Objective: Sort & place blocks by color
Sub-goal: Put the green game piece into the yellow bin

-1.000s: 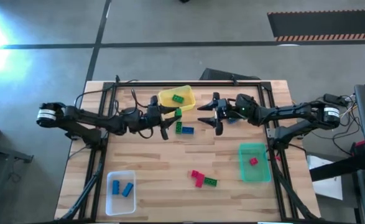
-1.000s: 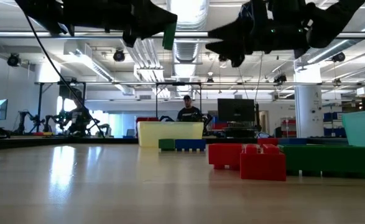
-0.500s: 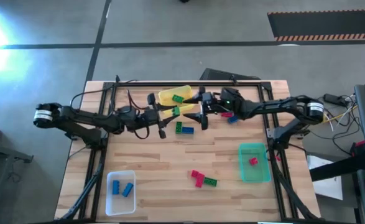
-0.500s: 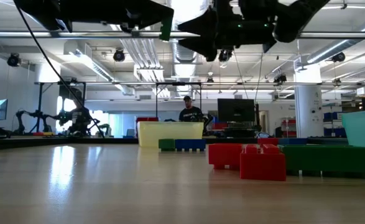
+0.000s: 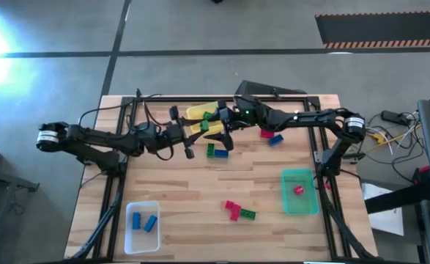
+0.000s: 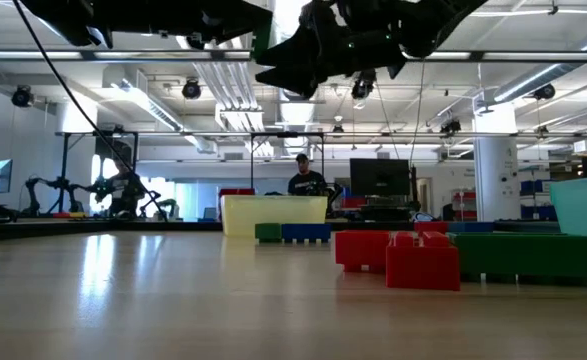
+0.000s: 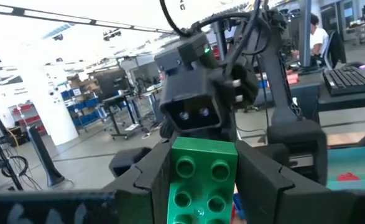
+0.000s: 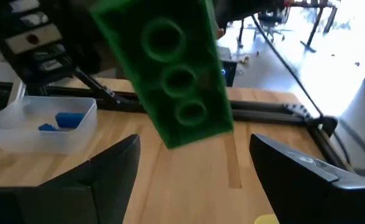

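Note:
My left gripper [image 5: 200,132] is shut on a green block [image 7: 202,177], held in the air beside the yellow bin [image 5: 197,112]. My right gripper [image 5: 219,132] is open and faces it from the table's right. In the right wrist view its fingers [image 8: 110,171] stand on either side, just short of the green block [image 8: 170,74], and touch nothing. In the low view, both grippers hang high, with the block [image 6: 263,45] between them. A green and a blue block [image 5: 216,152] lie on the table. Red and green blocks [image 5: 237,211] lie nearer the near edge. My left gripper pinches the green block by its two long sides [image 7: 177,186] between the two fingers [image 7: 142,183]. The fingers come level from the table's left. The block is lifted clear of the table, its studded face turned toward the wrist camera.
A translucent green bin [image 5: 308,205] holds a red block [image 5: 298,190] at the table's right. A clear bin [image 5: 131,238] with blue blocks [image 5: 143,221] sits at the near left. Blue and red blocks [image 5: 271,137] lie under the right arm. Black frame rails border the table.
My right gripper has travelled toward the table's left, from near the blue and red blocks to right in front of the green block in my left gripper. It has stayed open. My left gripper has kept its hold on the block.

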Controlling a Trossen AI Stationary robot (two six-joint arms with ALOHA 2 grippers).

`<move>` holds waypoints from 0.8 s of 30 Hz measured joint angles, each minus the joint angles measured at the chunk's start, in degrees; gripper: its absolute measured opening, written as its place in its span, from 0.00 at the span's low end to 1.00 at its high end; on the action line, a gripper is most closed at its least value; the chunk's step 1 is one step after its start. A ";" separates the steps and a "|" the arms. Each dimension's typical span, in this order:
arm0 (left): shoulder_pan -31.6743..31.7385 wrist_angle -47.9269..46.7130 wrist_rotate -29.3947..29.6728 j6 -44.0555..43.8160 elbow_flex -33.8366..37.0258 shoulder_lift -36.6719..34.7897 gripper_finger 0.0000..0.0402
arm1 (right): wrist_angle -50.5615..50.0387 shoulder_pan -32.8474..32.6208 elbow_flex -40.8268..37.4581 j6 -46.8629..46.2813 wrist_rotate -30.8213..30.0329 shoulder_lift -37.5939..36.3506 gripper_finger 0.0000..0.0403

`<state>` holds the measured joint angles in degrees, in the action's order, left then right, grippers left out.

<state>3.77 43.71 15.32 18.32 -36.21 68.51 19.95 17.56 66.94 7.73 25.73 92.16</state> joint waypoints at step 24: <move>-0.02 -2.18 0.15 -8.97 -0.11 0.02 0.37 | 2.26 -1.91 2.23 3.17 2.45 -1.33 0.31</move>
<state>3.76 41.53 15.47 9.34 -36.32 68.53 22.21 15.65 69.17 10.90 28.18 90.83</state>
